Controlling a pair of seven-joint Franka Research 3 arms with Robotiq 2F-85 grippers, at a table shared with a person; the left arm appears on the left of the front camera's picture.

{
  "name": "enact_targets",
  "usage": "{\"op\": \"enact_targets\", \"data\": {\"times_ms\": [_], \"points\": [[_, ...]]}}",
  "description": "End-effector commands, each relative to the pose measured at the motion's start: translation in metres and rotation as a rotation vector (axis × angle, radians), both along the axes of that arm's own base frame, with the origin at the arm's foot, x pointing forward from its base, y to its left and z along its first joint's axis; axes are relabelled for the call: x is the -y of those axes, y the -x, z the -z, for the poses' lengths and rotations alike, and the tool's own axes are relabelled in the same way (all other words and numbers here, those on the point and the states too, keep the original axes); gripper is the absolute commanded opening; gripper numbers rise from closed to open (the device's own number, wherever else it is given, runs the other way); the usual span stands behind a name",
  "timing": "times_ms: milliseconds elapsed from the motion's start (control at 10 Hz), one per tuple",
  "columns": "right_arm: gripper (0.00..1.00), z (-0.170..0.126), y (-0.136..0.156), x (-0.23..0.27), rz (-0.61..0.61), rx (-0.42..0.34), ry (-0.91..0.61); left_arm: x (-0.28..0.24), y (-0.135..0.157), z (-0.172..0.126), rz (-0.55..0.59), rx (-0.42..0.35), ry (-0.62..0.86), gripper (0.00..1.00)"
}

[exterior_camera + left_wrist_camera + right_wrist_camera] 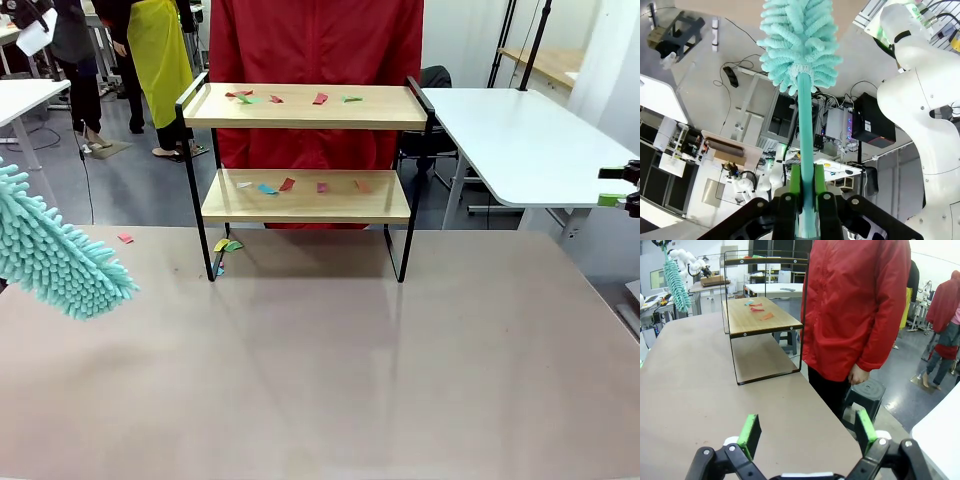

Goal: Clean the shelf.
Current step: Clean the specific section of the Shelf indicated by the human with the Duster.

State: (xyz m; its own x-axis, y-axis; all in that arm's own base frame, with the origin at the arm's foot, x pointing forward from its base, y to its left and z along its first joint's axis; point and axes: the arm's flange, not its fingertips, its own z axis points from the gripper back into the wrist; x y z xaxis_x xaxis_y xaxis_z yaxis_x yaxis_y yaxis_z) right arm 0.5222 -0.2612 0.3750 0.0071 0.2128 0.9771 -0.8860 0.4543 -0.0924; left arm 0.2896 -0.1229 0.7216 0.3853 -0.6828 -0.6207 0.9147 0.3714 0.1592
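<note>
The shelf [300,118] stands at the far middle of the worktop [330,370], its long axis running nine to three o'clock across the front view. A person in a red jacket [315,40] stands just behind it. Small coloured scraps [320,98] dot the top board, and more [287,184] lie on the lower board. A few [228,245] sit on the worktop by the shelf's near left leg.

The left gripper [807,180] is clamped on the teal handle of a fluffy duster [800,40], which points straight out along the fingers. In the front view the duster head [55,262] hangs at the nine o'clock edge, well apart from the shelf. Its long axis slopes from ten to four o'clock, tip lowest. From that tip the top board lies at about two o'clock, and the lower board nearer three. The sweep probably calls for the head to rise and travel right along the boards' length.

The right gripper [612,187] waits at the three o'clock edge with its jaws wide apart and nothing between them. It is much farther from the shelf than the duster, so the left arm is the one placed to work.

The duster's handle is cut off by the front view's left edge. From the right wrist the top board [765,260] is seen edge-on, so its scraps barely show. Whether the scraps are paper or tape I cannot tell.
</note>
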Motion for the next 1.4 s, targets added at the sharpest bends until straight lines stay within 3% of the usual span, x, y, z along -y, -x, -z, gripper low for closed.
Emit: {"op": "enact_targets", "data": {"times_ms": [0,1300], "points": [[1.0,-0.0029,0.0002,-0.0027,-0.003,0.003,0.002,-0.0015,0.0002,-0.0013,0.009,-0.003,0.018,0.13],[1.0,-0.0029,0.0002,-0.0027,-0.003,0.003,0.002,-0.0015,0.0002,-0.0013,0.009,-0.003,0.018,0.13]]}}
